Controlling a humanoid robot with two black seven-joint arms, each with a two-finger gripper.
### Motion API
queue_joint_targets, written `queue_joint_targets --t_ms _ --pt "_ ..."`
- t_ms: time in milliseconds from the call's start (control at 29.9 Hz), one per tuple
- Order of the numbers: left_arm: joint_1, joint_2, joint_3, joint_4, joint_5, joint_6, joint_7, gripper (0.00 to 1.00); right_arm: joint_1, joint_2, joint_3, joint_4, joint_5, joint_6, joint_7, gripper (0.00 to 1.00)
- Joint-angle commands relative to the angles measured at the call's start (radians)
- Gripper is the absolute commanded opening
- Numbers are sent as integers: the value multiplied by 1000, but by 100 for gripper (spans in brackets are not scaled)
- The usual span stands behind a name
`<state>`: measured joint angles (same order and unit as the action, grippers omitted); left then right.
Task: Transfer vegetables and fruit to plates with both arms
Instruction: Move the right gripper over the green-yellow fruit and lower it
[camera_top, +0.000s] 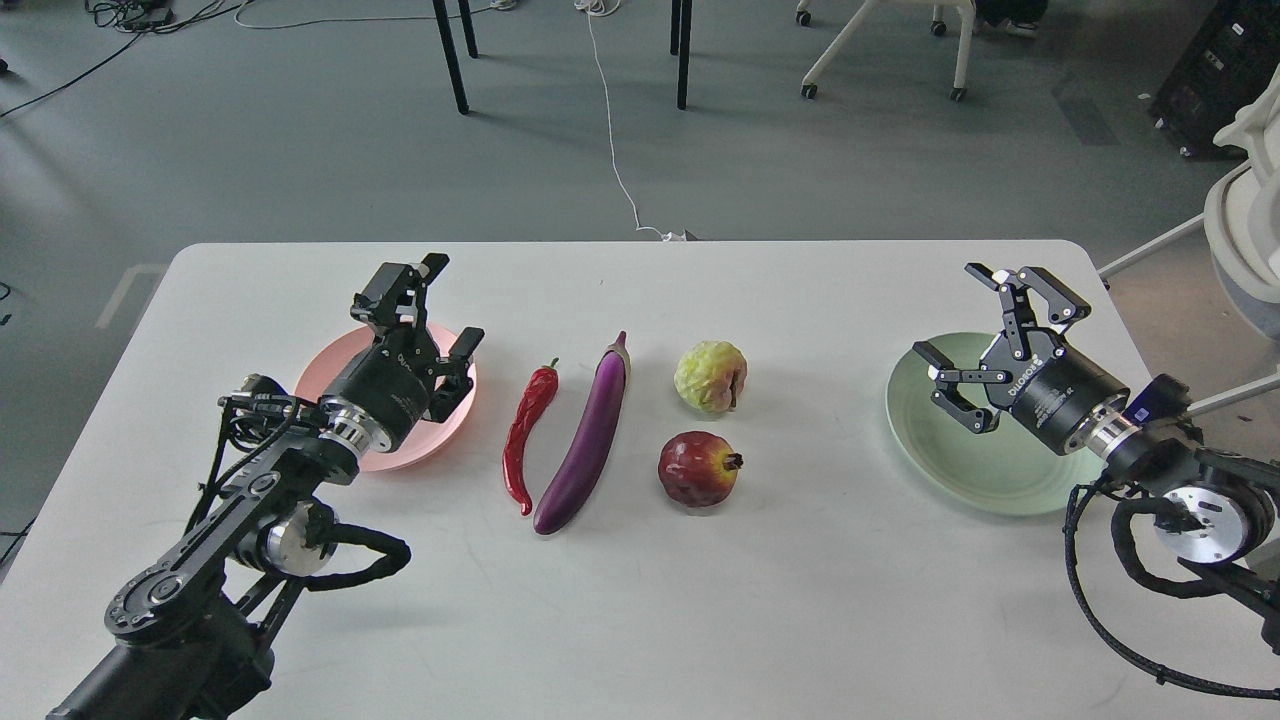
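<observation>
Four items lie in the middle of the white table (640, 600). A red chili pepper (527, 432) lies left of a long purple eggplant (588, 438). To their right sit a yellow-green lumpy fruit (710, 376) and, nearer me, a dark red pomegranate (699, 468). My left gripper (445, 305) hovers open over the pale pink plate (400, 455), which shows nothing on it where the arm does not cover it. Over the pale green plate (985, 470) hangs my right gripper (950, 310), also open, and that plate too carries nothing. Neither gripper holds anything.
Beyond the table's far edge is grey floor with black table legs (452, 60), a white cable (612, 130) and a chair base (880, 50). A white object (1245, 230) stands off the table's right side.
</observation>
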<state>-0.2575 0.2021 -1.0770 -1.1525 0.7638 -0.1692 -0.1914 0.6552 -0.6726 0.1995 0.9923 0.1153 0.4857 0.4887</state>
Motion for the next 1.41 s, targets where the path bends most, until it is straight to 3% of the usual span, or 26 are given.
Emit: queue_joint_targets --t_ms 0,134,268,402,535,770,1104,1372 --pt "1 -1 3 -4 6 1 0 99 0 -2 -5 0 -3 1 0 96" --pt "-6 5 15 -3 0 -1 0 99 17 -7 -26 5 -61 3 0 97" --pt "-17 17 2 -3 -3 -1 -9 99 108 -50 -34 31 -363 3 0 97" --pt "-22 51 2 -13 -5 -18 -16 99 327 -73 -197 34 -607 3 0 98" --pt "-49 53 3 -13 -6 -18 -17 99 605 -56 -440 32 -692 3 0 98" --pt "-54 53 0 -21 -6 -12 -20 99 902 212 -764 -72 -923 -4 0 98" --pt "-49 60 2 -39 -6 -7 -29 99 916 485 -974 -193 -1109 -182 0 98" --pt "-49 76 2 -49 -6 -9 -29 99 863 528 -985 -242 -1108 -217 0 98"
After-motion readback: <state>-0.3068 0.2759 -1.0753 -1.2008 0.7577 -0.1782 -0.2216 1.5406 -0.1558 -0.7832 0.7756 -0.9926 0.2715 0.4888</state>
